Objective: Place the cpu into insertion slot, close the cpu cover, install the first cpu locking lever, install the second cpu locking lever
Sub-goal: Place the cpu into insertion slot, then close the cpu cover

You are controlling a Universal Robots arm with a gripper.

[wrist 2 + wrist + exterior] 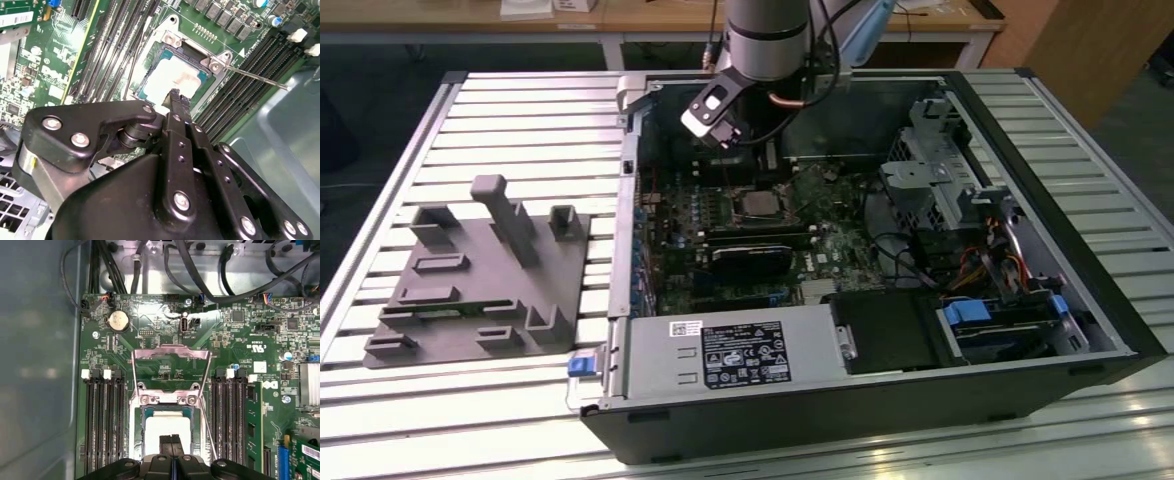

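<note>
Nearest us in both wrist views is the one pincer (171, 440), its two black fingers (176, 107) pressed together with nothing between them, tips over the pale top of the single cpu (152, 430). Whether they touch it we cannot tell. The cpu lies in the insertion slot (135, 440), and the pincer's own linkage hides the slot's near edge. Past the cpu, at the slot's far rim with its two screws, the one cpu cover (170, 353) appears tipped up off the slot, green board showing through its window. In the second wrist view one thin lever rod (255, 77) juts sideways from a corner of the slot, across the memory slots (105, 425). Those black slots stand in two banks, one on each side of the insertion slot. Farther on we see one coin cell (119, 320), then black cables (102, 265) by the case wall.

In the exterior view the one open computer case (854, 420) lies on the slatted desk (520, 110). A power supply (734, 350) fills its near end, a black card (754, 250) lies between that and the slot, and the arm (767, 40) stands over the far end. One grey fixture plate (480, 290) sits on the desk, at the exterior view's left of the case.
</note>
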